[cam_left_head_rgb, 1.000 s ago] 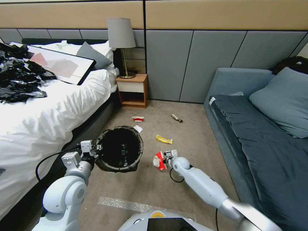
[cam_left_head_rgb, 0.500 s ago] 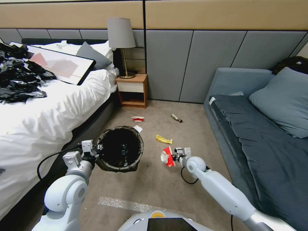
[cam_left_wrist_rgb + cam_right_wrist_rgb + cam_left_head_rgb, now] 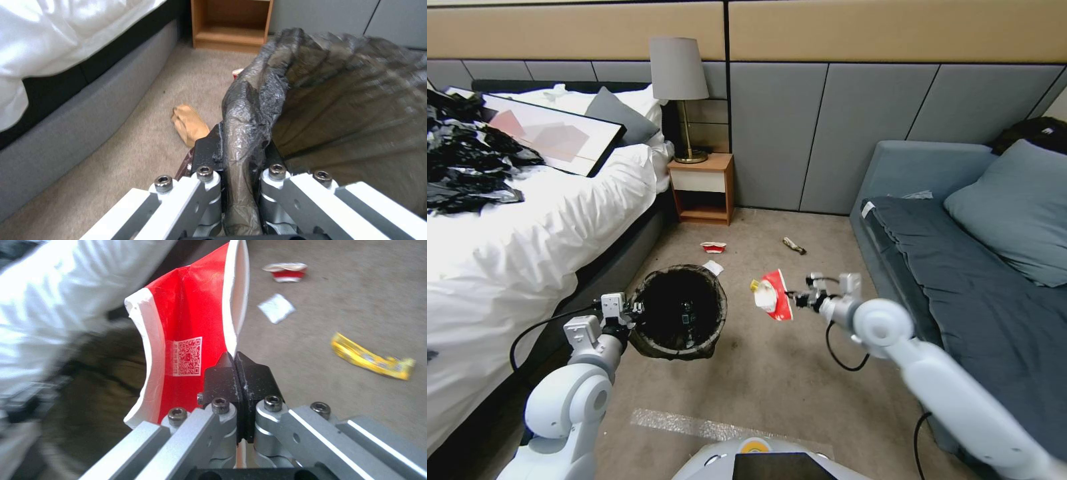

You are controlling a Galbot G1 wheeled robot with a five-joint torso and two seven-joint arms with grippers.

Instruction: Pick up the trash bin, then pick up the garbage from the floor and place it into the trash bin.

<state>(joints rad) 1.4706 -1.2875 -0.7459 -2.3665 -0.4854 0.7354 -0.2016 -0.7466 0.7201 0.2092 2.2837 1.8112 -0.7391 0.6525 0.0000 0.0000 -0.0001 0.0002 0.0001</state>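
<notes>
Up off the carpet since a second ago, the right gripper (image 3: 796,299) has carried the crushed red-and-white wrapper (image 3: 772,295) from low beside the bin to mid-air at about 3 o'clock of the trash bin (image 3: 679,312), near its rim but apart from it. Its jaws are pinched flat together on the wrapper's edge, which the right wrist view shows as a folded red sheet with a white border (image 3: 186,340). The right arm reaches forward and leftward, forearm angled up from the lower right.

The left gripper (image 3: 635,309) sits at 9 o'clock of the bin, jaws clamped on the folded-over dark bag at the rim (image 3: 249,116), with the arm bent close beside the bed (image 3: 527,220).

On the floor, a yellow wrapper (image 3: 371,357) lies just behind the held piece, a white tissue (image 3: 714,267) at about 1 o'clock of the bin, another red-and-white wrapper (image 3: 714,247) beyond it, and a dark snack wrapper (image 3: 794,246) toward the wall. A brown cardboard piece (image 3: 189,123) lies beside the bin. Open carpet runs between the bed and the sofa (image 3: 960,280).
</notes>
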